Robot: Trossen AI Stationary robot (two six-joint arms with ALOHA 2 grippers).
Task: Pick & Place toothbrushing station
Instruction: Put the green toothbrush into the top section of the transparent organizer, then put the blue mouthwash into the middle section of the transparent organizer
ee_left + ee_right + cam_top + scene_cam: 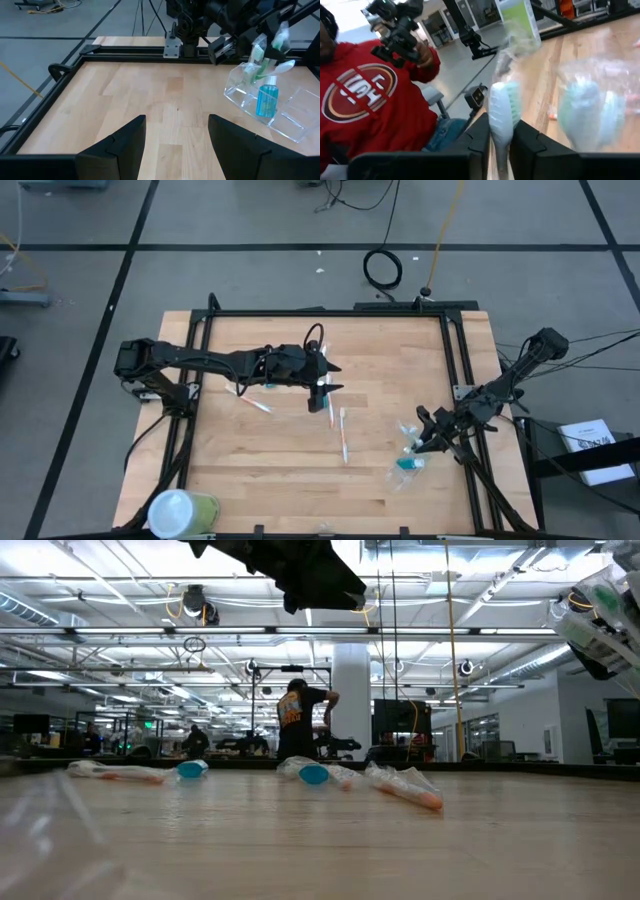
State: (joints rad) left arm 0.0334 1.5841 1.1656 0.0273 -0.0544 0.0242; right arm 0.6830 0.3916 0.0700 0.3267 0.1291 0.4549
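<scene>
The right claw point(428, 435) sits at about four o'clock on the tabletop point(260, 470), just over the clear plastic holder point(408, 467), and its own wrist view shows the two fingers pinched on the shaft of a wrapped white-and-green toothbrush point(501, 117), head up between them. From the left wrist view that brush reads as standing in or just above the holder point(260, 102), beside a teal tube point(266, 100) already seated upright in a compartment; which slot the brush is over I cannot tell. So the step in hand looks like the seating of one brush into the holder, at or near the point of release. The left claw point(325, 385) hangs near the middle of the tabletop with its jaws apart and nothing between them, above another wrapped toothbrush point(343, 435) that lies flat toward five o'clock from it; one more wrapped brush point(255, 404) lies at its eight o'clock. The large container with the white top point(180, 512) stands far off at seven o'clock and is no part of this. Next, I judge, the right claw should let go only once the brush stands clear inside a slot, then lift straight up so the wrapper does not drag the light holder; the remaining brushes wait on the tabletop.
</scene>
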